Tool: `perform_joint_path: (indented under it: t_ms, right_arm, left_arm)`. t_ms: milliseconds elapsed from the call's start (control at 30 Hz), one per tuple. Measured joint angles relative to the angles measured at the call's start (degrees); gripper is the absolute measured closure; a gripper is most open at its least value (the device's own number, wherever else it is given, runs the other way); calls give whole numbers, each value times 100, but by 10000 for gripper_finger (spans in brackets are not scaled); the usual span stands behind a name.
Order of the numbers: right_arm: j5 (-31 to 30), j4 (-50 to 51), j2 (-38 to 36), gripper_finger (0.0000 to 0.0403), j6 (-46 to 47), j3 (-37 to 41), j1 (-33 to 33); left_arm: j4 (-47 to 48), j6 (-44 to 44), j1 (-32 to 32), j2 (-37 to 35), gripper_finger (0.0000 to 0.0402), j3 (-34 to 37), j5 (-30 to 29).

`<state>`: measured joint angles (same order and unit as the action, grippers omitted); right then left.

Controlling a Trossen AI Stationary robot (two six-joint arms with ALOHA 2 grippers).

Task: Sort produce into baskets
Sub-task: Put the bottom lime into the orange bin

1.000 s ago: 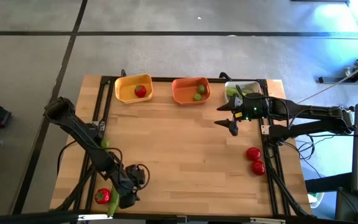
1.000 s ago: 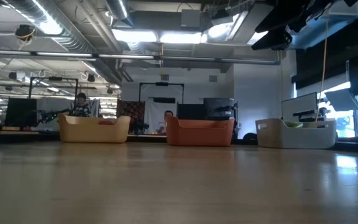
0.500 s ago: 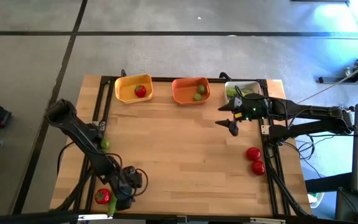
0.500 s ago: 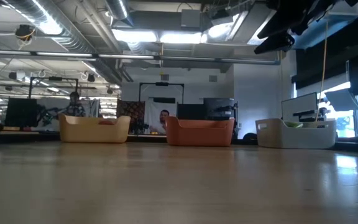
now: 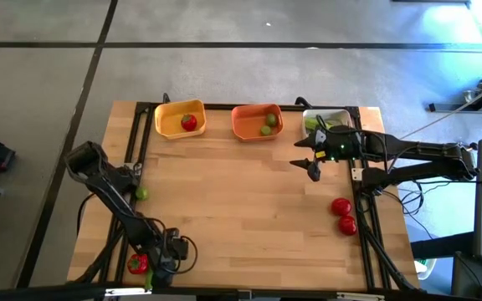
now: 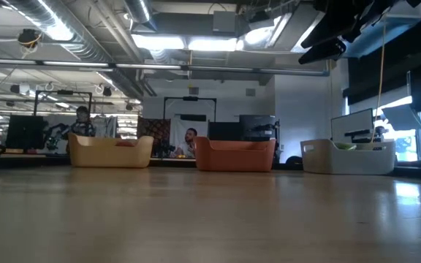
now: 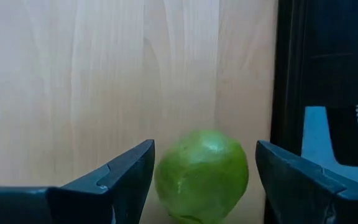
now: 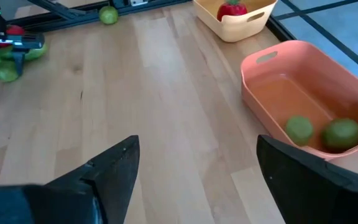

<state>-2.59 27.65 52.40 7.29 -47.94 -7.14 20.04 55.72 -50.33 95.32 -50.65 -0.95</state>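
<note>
Green filled the gap between the fingers of my left tool (image 7: 201, 180): a lime-like ball (image 7: 202, 175) sat on the pale wood with a dark finger standing wide on either side of it, neither one touching it as far as I could see. From above, that tool (image 5: 159, 261) was low at the near left corner of the tabletop (image 5: 249, 209), right beside a red bell pepper (image 5: 137, 264) and a sliver of something green at the very edge that I could not make out. Another lime (image 5: 141, 194) lay by the left rail further up. My right tool (image 5: 310, 160) hung wide and empty above the far right of the tabletop, just in front of the white-grey basket (image 5: 342, 114); through its own camera I saw the orange basket (image 8: 303, 93) with two limes in it and the yellow basket (image 8: 241, 25) with one red bell pepper. The white-grey basket held something green, which I took for cucumber pieces, though I could not count them. Two tomatoes (image 5: 342, 215) sat together near the right edge. I judged the sort somewhat under way: one red bell pepper and two limes were home, while two tomatoes, a red bell pepper and at least two limes were left out on the wood.
</note>
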Motion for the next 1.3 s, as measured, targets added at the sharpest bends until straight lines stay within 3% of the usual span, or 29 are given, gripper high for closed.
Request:
perform_joint_path:
  t_ms: [200, 533, 833, 1133, 1300]
  right_arm:
    - [1, -3, -1, 93, -2, 0, 0]
    - [2, 47, -1, 93, 42, 2, 0]
    - [11, -72, 0, 93, 41, 2, 0]
    - [20, -87, 37, 91, 164, 2, 0]
    - [-105, -147, 216, 66, 155, 2, 0]
  left_arm:
    - [329, 10, -10, 14, 140, 0, 1]
    - [621, -15, 92, -1, 234, -11, 25]
    - [682, 202, 556, -353, 229, 7, -79]
    - [717, -335, 1282, -1256, 224, 7, -1257]
    - [715, -735, 1773, -1656, 223, 4, -1897]
